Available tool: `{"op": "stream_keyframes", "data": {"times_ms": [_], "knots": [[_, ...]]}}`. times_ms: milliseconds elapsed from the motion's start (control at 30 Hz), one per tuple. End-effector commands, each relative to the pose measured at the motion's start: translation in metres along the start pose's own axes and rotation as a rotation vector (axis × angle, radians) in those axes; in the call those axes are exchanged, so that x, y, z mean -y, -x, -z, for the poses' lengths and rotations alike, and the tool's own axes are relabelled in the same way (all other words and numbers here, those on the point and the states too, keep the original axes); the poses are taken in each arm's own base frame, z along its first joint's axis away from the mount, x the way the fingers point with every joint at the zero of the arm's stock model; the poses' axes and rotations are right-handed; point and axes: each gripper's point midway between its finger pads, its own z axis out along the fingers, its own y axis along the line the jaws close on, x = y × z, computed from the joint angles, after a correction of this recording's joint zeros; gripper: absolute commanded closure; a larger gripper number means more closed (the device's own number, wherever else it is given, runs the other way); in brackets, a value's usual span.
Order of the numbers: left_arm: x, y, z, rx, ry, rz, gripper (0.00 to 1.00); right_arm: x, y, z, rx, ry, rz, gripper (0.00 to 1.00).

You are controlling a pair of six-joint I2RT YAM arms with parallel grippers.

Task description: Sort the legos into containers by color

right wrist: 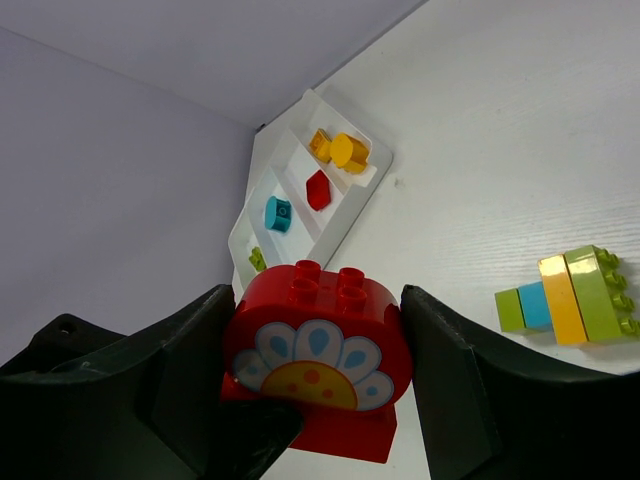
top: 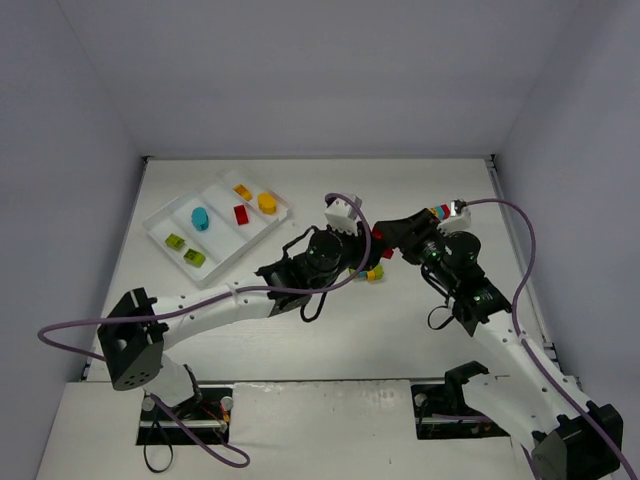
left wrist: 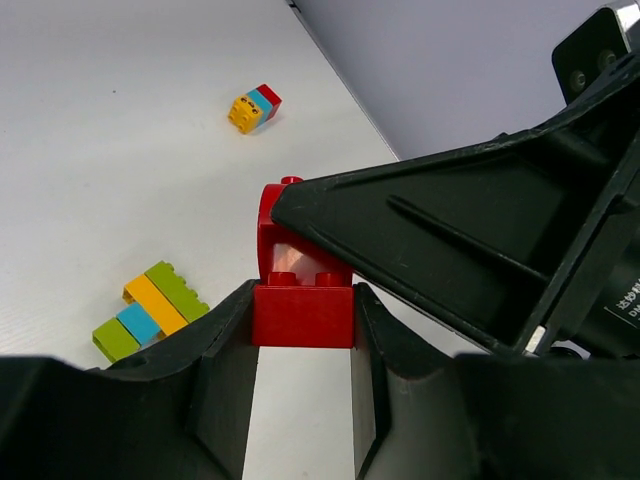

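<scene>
Clamping a red square brick [left wrist: 302, 318] between the left gripper [left wrist: 300, 305] fingers, right at the lens, with a red flower brick [left wrist: 272, 225] stacked on top. Squeezing that flower brick in the right gripper [right wrist: 318, 325], white tray [right wrist: 297, 200] lying far behind. Meeting mid-table seen from overhead, well right of the tray, beside a striped cluster [top: 372, 272].

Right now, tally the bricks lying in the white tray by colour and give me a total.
In the white tray:
Orange-yellow bricks: 2
Red brick: 1
Teal-blue brick: 1
Lime green bricks: 2
Total: 6
</scene>
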Motion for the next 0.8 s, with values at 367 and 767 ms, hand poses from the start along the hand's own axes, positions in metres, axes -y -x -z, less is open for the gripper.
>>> {"op": "stream_keyframes", "data": {"times_ms": [367,767], "knots": [[-0.029,-0.010,0.063,-0.003,0.027,0.062,1.00,0.022,0.013,-0.023,0.097,-0.087,0.007,1.00],[-0.201,0.085,0.098,0.014,0.474,0.024,1.00,0.051,0.001,-0.022,0.069,-0.166,0.079,1.00]]}}
